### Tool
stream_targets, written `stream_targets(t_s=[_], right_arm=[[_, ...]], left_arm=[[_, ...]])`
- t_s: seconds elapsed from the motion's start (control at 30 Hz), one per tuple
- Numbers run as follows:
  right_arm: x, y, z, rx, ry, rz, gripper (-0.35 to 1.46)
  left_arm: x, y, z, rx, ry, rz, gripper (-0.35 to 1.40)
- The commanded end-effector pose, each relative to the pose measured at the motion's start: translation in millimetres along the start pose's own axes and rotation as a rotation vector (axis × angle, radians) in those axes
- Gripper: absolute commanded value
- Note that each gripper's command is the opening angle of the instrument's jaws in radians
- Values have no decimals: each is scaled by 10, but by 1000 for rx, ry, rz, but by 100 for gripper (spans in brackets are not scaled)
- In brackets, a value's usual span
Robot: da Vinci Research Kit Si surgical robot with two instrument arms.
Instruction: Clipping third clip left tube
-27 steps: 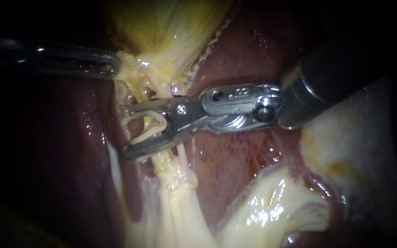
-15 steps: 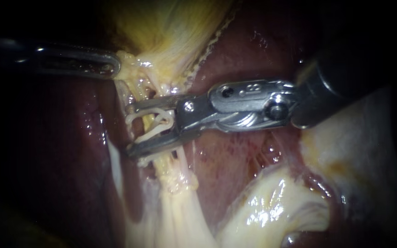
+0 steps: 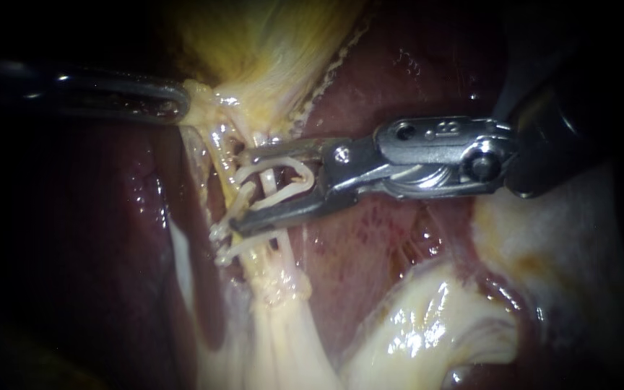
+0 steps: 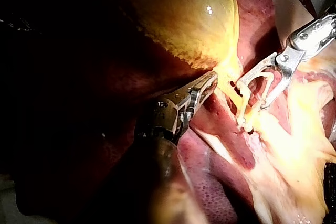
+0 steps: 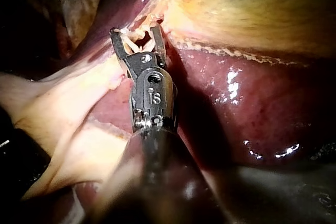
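Centrally, the right instrument (image 3: 240, 190) held its pincer wide, the two jaws well apart. Between them sat a white clip (image 3: 299, 163), still spread open. Its legs lay along the inner faces of both jaws, and its bend sat near the hinge. The left tube (image 3: 269, 182), a thin yellowish strand, ran just beyond the jaw tips; the pale strand within the loop of the clip was the right tube. Whether the clip touched it could not be told.

The left tube bore two lower clips (image 3: 224, 232), white and pressed flat, one slanting beside the lower jaw's tip and the other just below that jaw. Beneath them the strand widened into a pale band that ran down and away from the pincer.

Above the upper jaw, the strand joined the narrow yellow end of the gallbladder (image 3: 269, 43). There the left instrument (image 3: 180, 108) came in from the side. Its pincer was narrow, the jaws lying together on a fold of that yellow end.

Dark red liver (image 3: 384, 79) lay behind and beside the right instrument's shaft. Glossy pale tissue (image 3: 427, 325) lay farther out, under the shaft, well apart from the clips.
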Motion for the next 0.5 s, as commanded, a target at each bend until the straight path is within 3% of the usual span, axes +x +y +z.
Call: stream_targets(t_s=[0.03, 0.5], right_arm=[[-2, 1, 0, 0, -1, 5, 46], [-29, 34, 18, -25, -1, 30, 49]], left_arm=[[0, 0, 0, 1, 0, 0, -35], [1, 0, 0, 0, 0, 1, -35]])
